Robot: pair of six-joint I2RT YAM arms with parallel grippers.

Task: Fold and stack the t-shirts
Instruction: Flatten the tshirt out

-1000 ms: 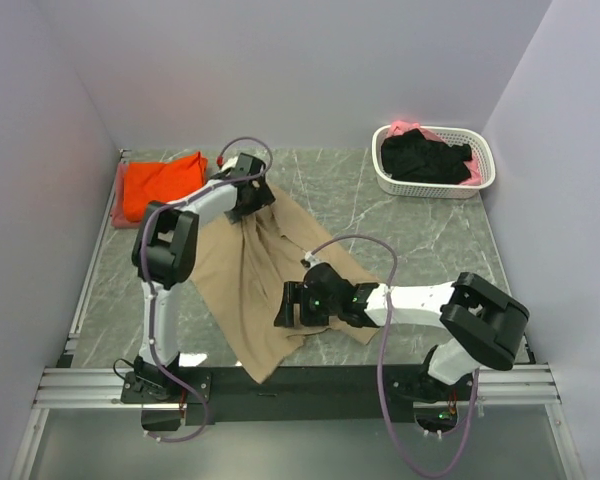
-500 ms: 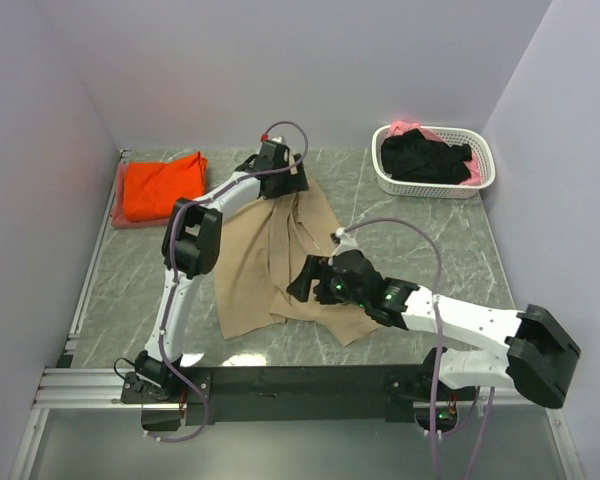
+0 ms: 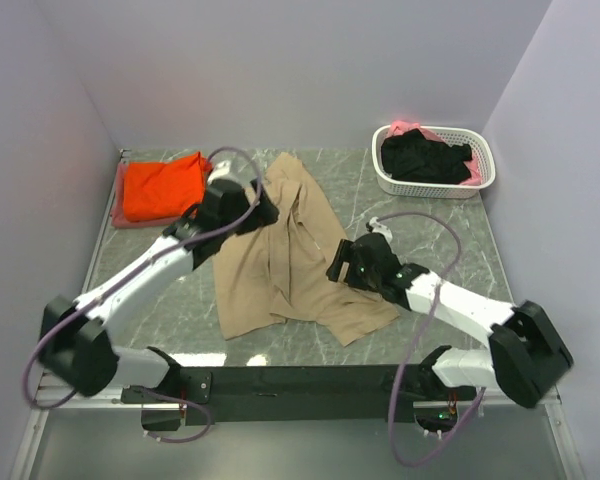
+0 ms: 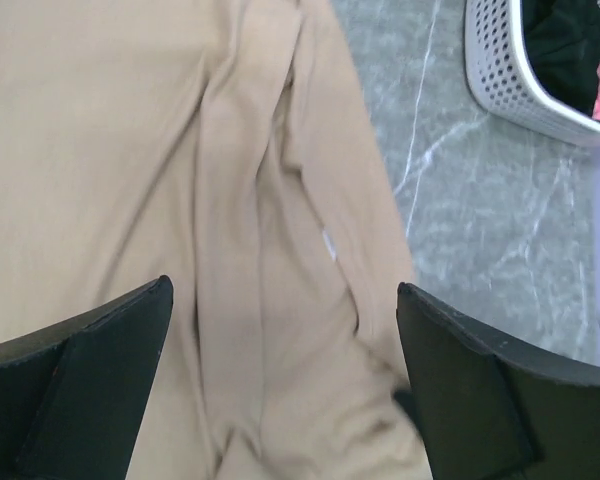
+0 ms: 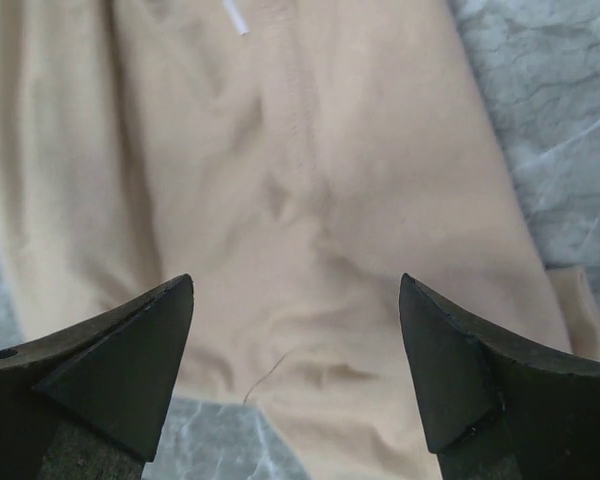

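Note:
A tan t-shirt (image 3: 285, 255) lies crumpled lengthwise on the grey marbled table; it fills the left wrist view (image 4: 230, 200) and the right wrist view (image 5: 310, 200). My left gripper (image 3: 260, 205) hovers over its upper left part, open and empty (image 4: 280, 300). My right gripper (image 3: 340, 265) is over its right side, open and empty (image 5: 295, 290). An orange t-shirt (image 3: 160, 185) lies folded at the back left on a pink one. Black (image 3: 425, 158) and pink (image 3: 410, 127) shirts fill the white basket.
The white slotted basket (image 3: 435, 187) stands at the back right; its corner shows in the left wrist view (image 4: 510, 70). Purple walls enclose the table on three sides. A black rail runs along the near edge.
The left gripper rose well above the shirt's top. The right gripper moved right and opened over the shirt. The tan shirt now lies stretched further back.

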